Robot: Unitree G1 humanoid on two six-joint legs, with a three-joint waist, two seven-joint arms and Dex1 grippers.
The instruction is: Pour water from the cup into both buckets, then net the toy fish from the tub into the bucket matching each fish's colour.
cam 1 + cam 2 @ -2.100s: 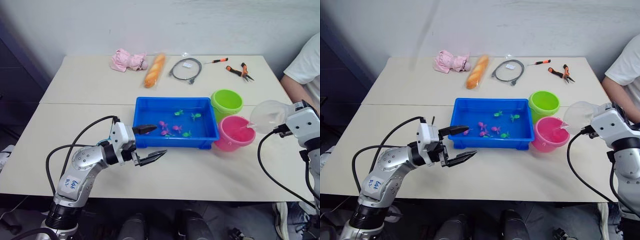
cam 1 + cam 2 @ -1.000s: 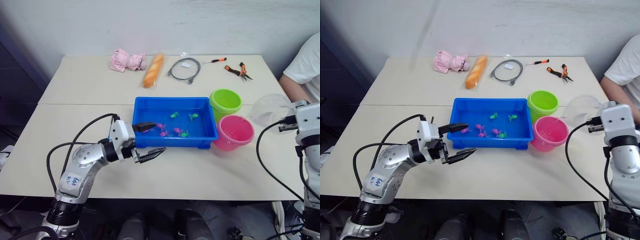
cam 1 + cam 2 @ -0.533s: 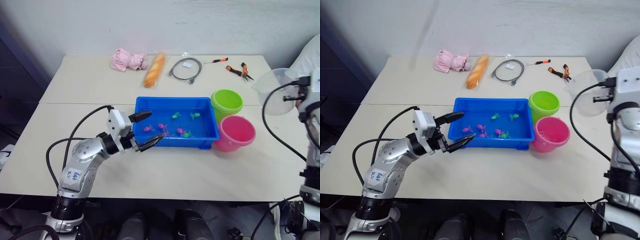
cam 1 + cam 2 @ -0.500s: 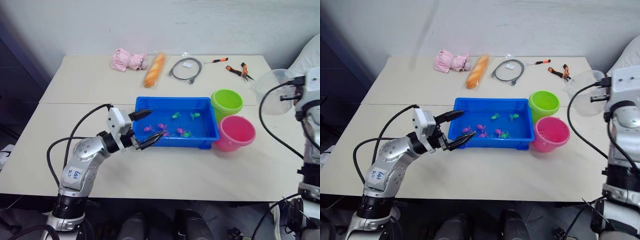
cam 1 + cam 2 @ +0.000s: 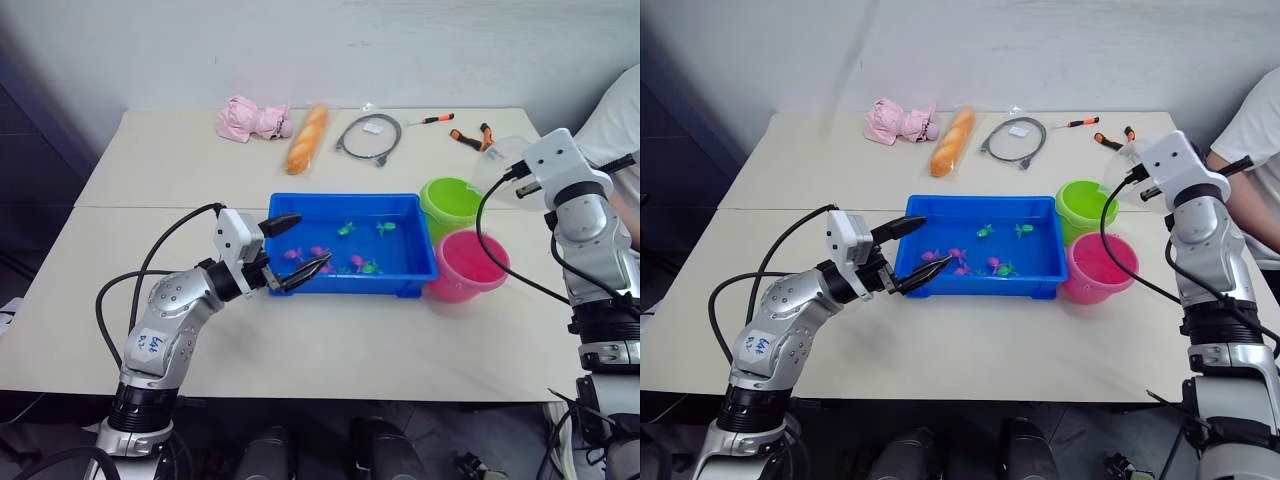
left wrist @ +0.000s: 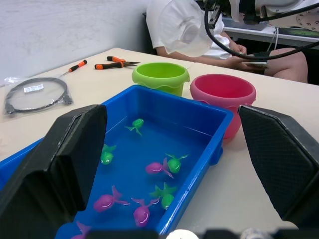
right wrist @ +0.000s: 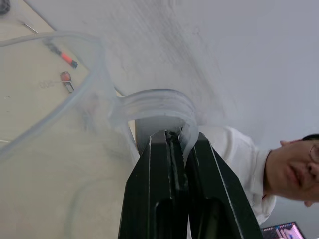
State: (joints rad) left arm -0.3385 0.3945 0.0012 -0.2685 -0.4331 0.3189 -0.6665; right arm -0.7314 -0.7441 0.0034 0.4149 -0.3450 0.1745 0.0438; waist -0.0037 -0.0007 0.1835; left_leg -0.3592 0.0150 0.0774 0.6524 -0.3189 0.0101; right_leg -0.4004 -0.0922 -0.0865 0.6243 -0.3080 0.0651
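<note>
The right end effector (image 7: 172, 137) is clamped on the handle of the large clear plastic measuring jug (image 5: 497, 170)—its body faint above the lime green bucket (image 5: 449, 200)—while the left end effector (image 5: 295, 247) gapes empty over the blue tub's (image 5: 350, 282) rim.

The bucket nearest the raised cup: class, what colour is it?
Lime green, clearest in the left wrist view.

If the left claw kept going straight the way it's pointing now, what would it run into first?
Most likely the tub. The left claw is open, one finger above the near left rim and one outside the front wall, pointing across the water toward the toy fish. Depth is unclear, so the rim may come first.
</note>
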